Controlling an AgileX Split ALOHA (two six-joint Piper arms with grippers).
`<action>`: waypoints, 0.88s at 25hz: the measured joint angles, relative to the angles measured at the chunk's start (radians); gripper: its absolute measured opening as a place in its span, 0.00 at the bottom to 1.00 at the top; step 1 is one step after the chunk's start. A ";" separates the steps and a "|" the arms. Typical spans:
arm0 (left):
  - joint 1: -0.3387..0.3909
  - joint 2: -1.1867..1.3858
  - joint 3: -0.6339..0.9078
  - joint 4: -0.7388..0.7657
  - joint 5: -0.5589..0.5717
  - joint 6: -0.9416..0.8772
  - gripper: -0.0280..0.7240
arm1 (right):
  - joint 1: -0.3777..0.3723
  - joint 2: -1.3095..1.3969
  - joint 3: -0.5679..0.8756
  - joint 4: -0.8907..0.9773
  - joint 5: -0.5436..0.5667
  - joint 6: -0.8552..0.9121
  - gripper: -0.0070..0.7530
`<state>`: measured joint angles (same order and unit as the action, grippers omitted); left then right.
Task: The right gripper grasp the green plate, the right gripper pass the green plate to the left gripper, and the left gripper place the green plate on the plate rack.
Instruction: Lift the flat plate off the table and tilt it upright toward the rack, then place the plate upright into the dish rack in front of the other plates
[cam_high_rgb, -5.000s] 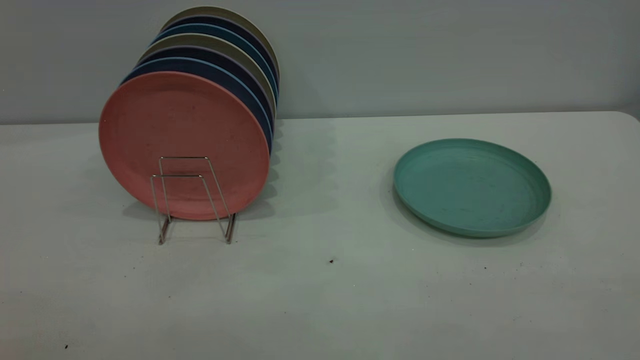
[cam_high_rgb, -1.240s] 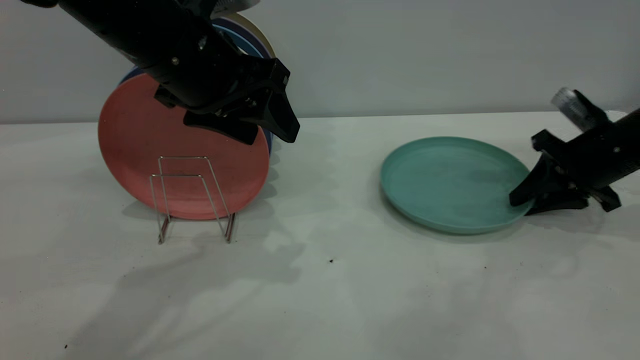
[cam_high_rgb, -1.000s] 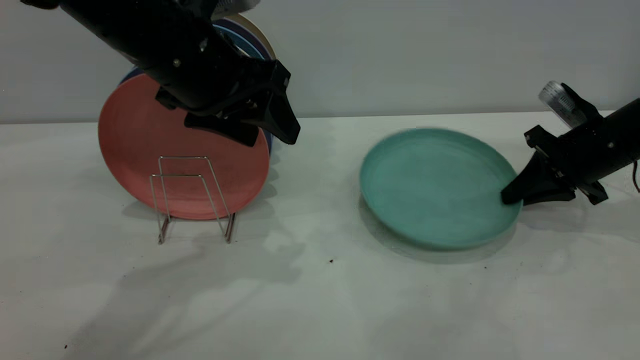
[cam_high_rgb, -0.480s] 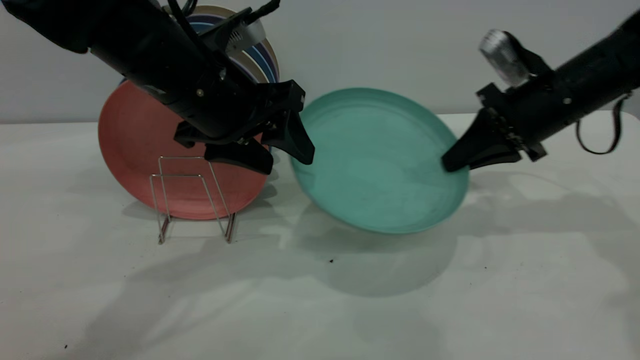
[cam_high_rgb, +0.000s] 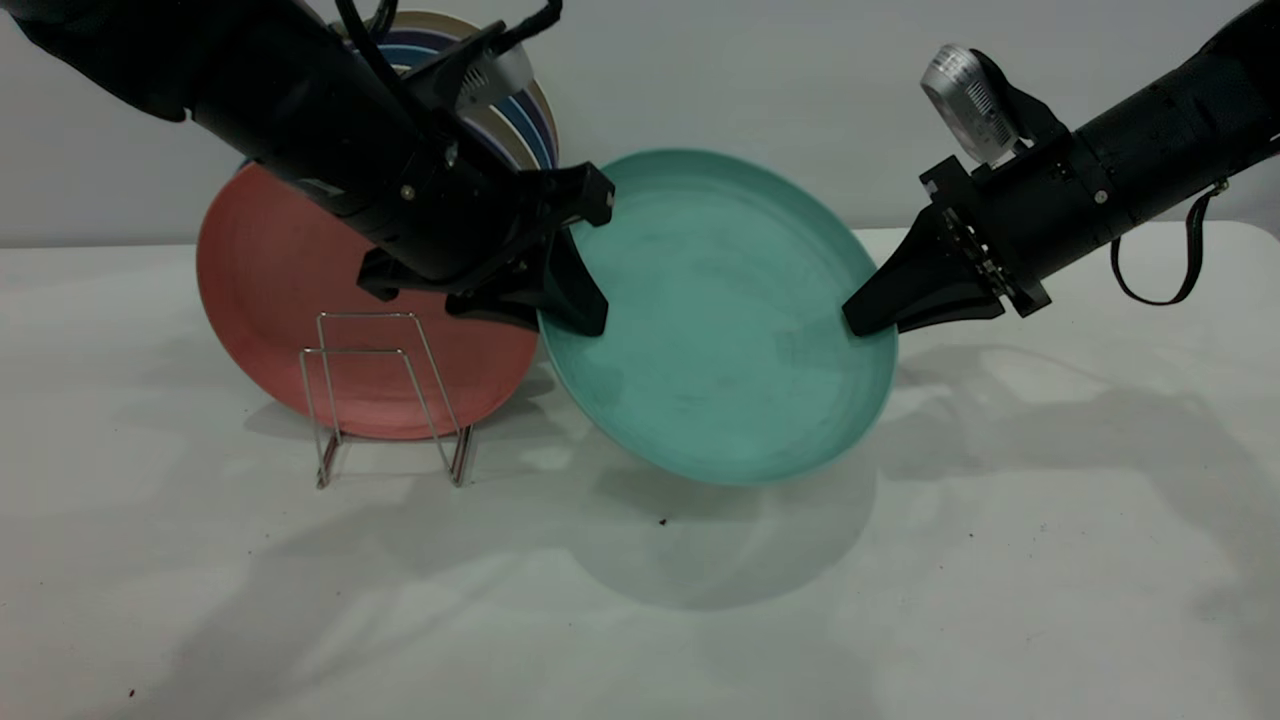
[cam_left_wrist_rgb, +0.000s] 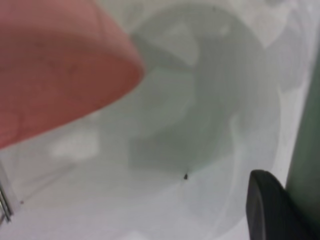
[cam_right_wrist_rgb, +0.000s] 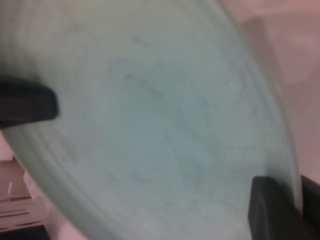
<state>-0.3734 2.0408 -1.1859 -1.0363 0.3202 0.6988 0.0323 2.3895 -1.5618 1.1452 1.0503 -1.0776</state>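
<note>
The green plate (cam_high_rgb: 715, 320) hangs above the table (cam_high_rgb: 1000, 560), tilted steeply, its hollow face toward the camera, between my two arms. My right gripper (cam_high_rgb: 868, 318) is clamped on its right rim. My left gripper (cam_high_rgb: 565, 310) is at the left rim, fingers nearly shut, closing to pinch the edge. The plate rack (cam_high_rgb: 385, 395) with the pink plate (cam_high_rgb: 270, 300) stands just left.

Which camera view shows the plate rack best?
The exterior view: the plate rack stands whole there, its wire loops in front of the pink plate. The left wrist view catches only a wire at its edge; the right wrist view shows nothing clear.
</note>
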 joint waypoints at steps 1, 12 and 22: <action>0.000 0.000 -0.001 0.000 0.000 0.011 0.14 | 0.000 0.001 0.000 0.003 0.003 -0.007 0.09; 0.000 -0.015 -0.007 0.007 0.017 0.117 0.14 | -0.025 -0.140 0.000 0.030 0.063 -0.006 0.85; 0.001 -0.271 -0.006 0.251 0.089 0.488 0.13 | -0.077 -0.584 0.001 -0.197 0.148 0.232 0.71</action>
<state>-0.3722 1.7702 -1.1920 -0.7855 0.4089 1.1873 -0.0450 1.8057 -1.5605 0.9483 1.1987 -0.8459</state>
